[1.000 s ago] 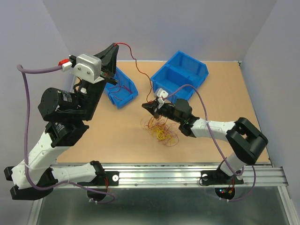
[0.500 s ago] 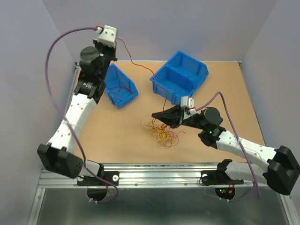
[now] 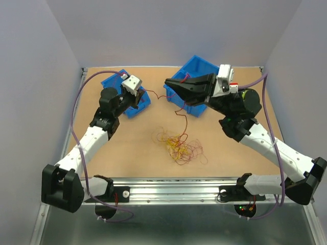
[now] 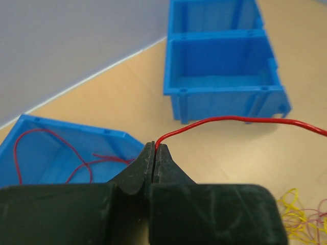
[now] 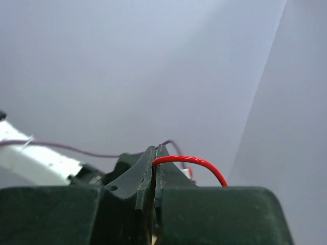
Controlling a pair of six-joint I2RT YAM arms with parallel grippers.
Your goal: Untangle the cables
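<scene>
The cables are a loose tangle (image 3: 179,147) of red, orange and yellow wires on the table's middle front; its edge shows in the left wrist view (image 4: 299,217). One red wire (image 3: 181,113) rises out of it. My right gripper (image 3: 168,84) is shut on that wire, raised over the front of the large blue bin; its jaws pinch the wire (image 5: 191,162). From there the wire sags across to my left gripper (image 3: 141,94), which is shut on its end beside the small blue bin. In the left wrist view the jaws (image 4: 155,149) pinch the wire (image 4: 240,119).
A small blue bin (image 3: 138,103) at the back left holds a few red wires (image 4: 48,148). A large two-compartment blue bin (image 3: 217,71) stands at the back centre, also in the left wrist view (image 4: 225,89). Grey walls close the back and sides.
My left arm has dropped from high at the back down beside the small bin, still holding the red wire. My right gripper has left the tangle and risen to the large bin with the wire.
</scene>
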